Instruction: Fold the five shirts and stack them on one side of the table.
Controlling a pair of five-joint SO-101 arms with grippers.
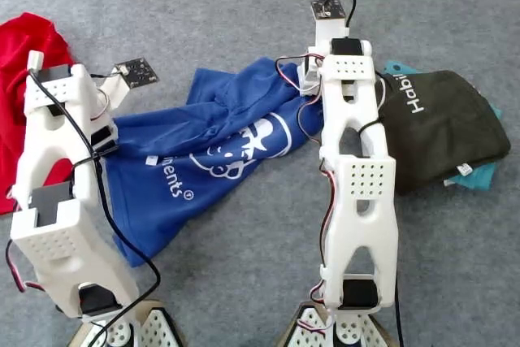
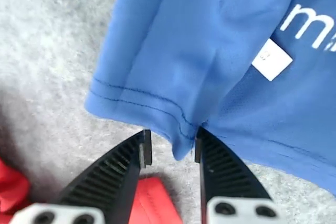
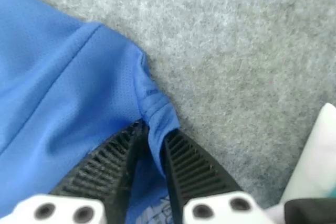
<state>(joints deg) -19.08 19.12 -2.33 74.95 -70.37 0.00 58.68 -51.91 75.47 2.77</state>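
A blue shirt (image 1: 219, 152) with white print lies crumpled and spread across the middle of the grey table (image 1: 244, 282). My left gripper (image 2: 170, 148) is open at the shirt's left edge, and a corner of the stitched hem (image 2: 181, 135) hangs between its fingers. At the shirt's right edge my right gripper (image 3: 152, 135) is shut on a pinched fold of the blue fabric (image 3: 79, 103). In the high view the left gripper (image 1: 110, 140) and the right gripper (image 1: 310, 91) sit at opposite ends of the shirt.
A red shirt (image 1: 20, 46) lies bunched at the table's left edge, partly under the left arm. A dark shirt (image 1: 439, 127) with white lettering rests on a teal one (image 1: 479, 175) at the right. Bare grey table lies in front of the blue shirt.
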